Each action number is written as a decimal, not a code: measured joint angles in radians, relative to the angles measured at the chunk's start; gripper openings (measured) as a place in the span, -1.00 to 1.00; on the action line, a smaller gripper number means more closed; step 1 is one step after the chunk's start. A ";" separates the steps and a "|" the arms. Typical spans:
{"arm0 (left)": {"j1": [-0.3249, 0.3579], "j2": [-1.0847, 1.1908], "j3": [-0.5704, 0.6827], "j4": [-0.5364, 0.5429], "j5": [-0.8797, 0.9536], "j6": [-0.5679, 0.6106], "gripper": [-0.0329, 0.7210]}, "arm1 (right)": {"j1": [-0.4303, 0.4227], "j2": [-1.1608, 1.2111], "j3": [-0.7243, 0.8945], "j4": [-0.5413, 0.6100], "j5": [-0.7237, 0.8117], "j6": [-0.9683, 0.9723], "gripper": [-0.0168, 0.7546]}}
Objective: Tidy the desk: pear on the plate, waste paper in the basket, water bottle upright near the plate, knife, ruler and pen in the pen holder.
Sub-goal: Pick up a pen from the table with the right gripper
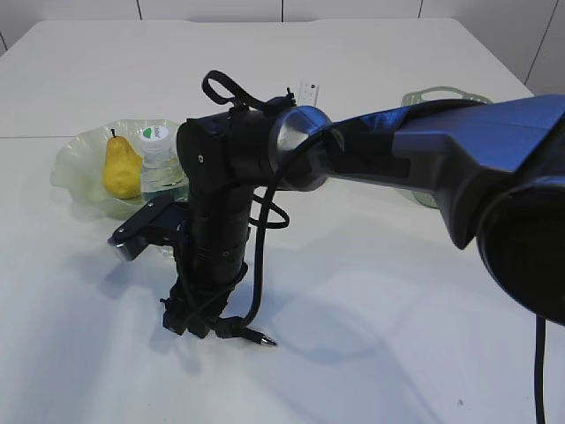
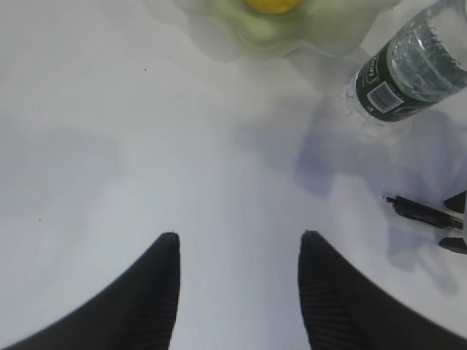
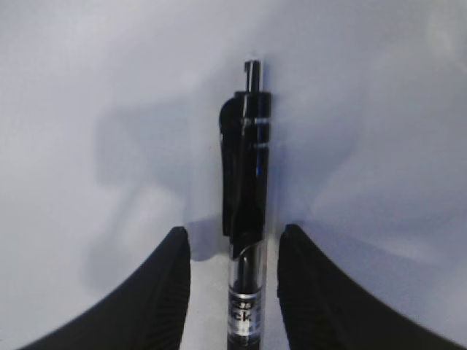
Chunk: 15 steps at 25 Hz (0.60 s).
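White desk, pale wall panels behind

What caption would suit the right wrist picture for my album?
Right end effector straddling a black click pen lying on the white desk, jaws apart on either side.

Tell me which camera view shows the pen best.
The right wrist view: the pen lies lengthwise between the open right gripper fingers, clip and click button sharp. The exterior view shows only its tip beneath the arm; the left wrist view shows a small part at the right edge.
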 joint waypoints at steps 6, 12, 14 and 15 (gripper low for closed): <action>0.000 0.001 0.000 0.000 0.000 0.000 0.06 | 0.000 0.000 0.000 0.000 0.000 0.000 -0.18; 0.000 0.001 0.000 0.000 0.000 0.000 0.06 | 0.000 0.000 0.000 0.000 -0.010 0.000 -0.18; 0.000 0.001 0.000 0.000 0.000 0.000 0.05 | 0.000 0.000 0.000 0.000 -0.015 0.000 -0.18; 0.000 0.001 0.000 0.000 0.000 0.000 0.05 | 0.000 0.000 0.000 0.000 -0.015 0.002 -0.18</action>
